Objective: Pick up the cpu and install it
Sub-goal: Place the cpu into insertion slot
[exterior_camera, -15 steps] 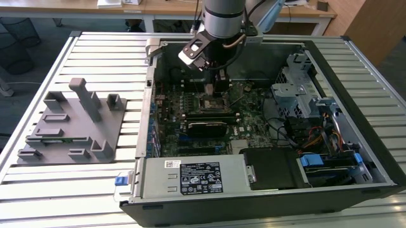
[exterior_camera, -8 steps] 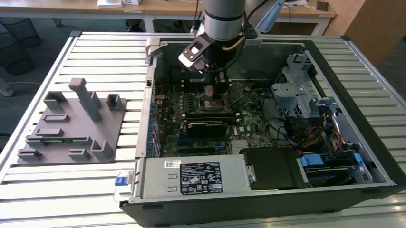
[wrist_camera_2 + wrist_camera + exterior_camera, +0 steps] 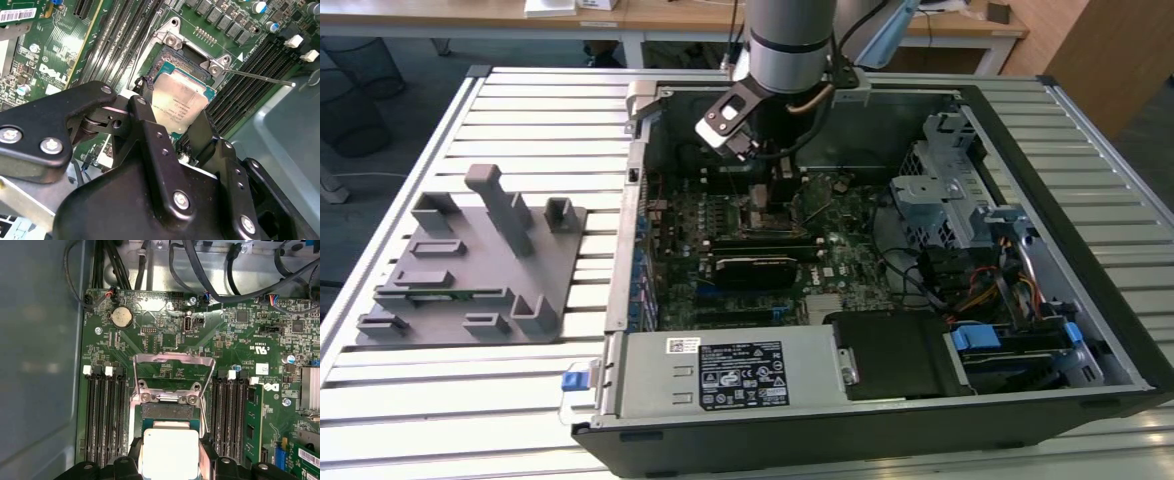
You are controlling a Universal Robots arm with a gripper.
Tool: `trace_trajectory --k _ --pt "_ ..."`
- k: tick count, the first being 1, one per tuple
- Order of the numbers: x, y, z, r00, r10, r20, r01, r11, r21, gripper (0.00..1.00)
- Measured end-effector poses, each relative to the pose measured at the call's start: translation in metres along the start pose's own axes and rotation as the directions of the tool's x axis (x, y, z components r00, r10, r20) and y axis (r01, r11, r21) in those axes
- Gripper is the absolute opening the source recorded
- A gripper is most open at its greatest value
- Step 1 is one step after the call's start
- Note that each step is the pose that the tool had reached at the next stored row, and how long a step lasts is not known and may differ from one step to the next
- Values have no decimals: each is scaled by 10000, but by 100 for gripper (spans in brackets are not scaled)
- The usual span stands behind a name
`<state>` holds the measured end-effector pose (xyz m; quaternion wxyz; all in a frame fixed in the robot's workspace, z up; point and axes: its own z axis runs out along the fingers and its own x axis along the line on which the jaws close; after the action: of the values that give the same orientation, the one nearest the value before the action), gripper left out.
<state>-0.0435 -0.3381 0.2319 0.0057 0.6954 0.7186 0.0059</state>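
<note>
Inside the open black computer case (image 3: 854,440), the black two-finger gripper (image 3: 172,120) pinches the small square silver-topped cpu (image 3: 170,452) over the open metal socket (image 3: 167,411) of the green motherboard (image 3: 165,340), where, I judge, any tilt or offset could bend contacts.

silver-grey cylindrical arm (image 3: 790,40), dark cable (image 3: 825,105), glossy black angular hand (image 3: 175,125) with silver screws (image 3: 181,200)

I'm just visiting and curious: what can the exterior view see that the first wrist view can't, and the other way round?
Exterior view: the grey fixture on the slatted table, the whole computer case and the robot arm. First wrist view: the cpu held by the gripper near the open socket, plus a round battery. Both: the green motherboard.
</note>
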Motion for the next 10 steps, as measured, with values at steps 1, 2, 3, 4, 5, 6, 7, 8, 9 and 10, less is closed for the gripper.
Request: trace_trajectory --k 1,2,3,4,5,6,7,8,9,10 --pt "0 0 8 10000 16 1 -16 10000 0 53" --pt "0 0 16 10000 35 1 -35 10000 0 53" --pt "1 0 25 10000 79 2 -79 10000 1 53" --pt "1 0 33 9999 158 4 -158 9999 0 53" --pt "2 -1 41 9997 246 7 -246 9997 1 53" --pt "2 -1 50 9995 303 7 -303 9995 0 53" --pt "2 -1 60 9995 318 8 -318 9995 0 53" --pt "2 -1 73 9995 318 8 -318 9995 0 53" --pt "2 -1 87 9995 311 7 -311 9995 0 53" --pt "2 -2 99 9997 259 6 -259 9997 0 53"
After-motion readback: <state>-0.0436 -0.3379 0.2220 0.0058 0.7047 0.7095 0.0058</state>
